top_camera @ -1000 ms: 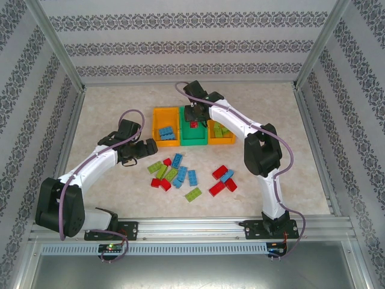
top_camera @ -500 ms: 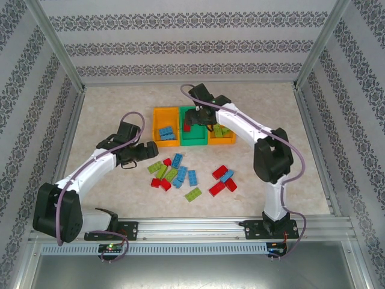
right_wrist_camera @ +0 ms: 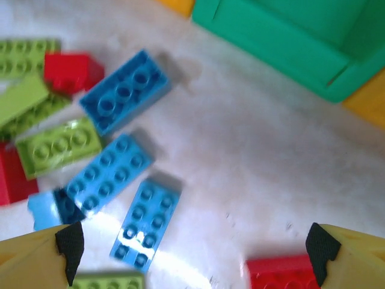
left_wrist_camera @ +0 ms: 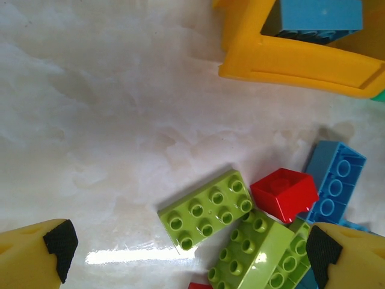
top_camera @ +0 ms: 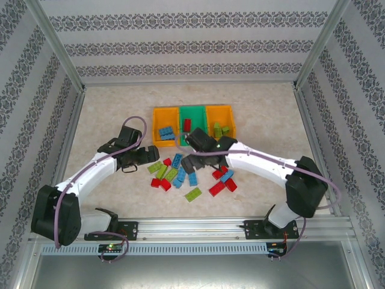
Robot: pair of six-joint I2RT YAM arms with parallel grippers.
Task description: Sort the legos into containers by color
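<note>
A pale, marbled table (top_camera: 108,108) is carrying everything. It is sitting inside a booth whose walls (top_camera: 192,48) are wearing white paper with grey ornamental bands, framed by metal posts (top_camera: 57,51). A metal rail (top_camera: 192,227) is running along the near edge, bearing both arm bases.

The three containers are standing in a row mid-table, side against side. The left orange bin (top_camera: 165,110) is holding blue bricks, the green bin (top_camera: 192,109) a red one, and the right orange bin (top_camera: 220,108) lime ones. The loose legos (top_camera: 174,174) are lying scattered just in front of them.

The left arm is bending in from the left, its left claw (top_camera: 149,158) hanging spread wide and empty above a lime brick (left_wrist_camera: 207,211). The right arm is stretching low across from the right, its right claw (top_camera: 189,162) gaping wide over blue bricks (right_wrist_camera: 108,174) and gripping nothing.
</note>
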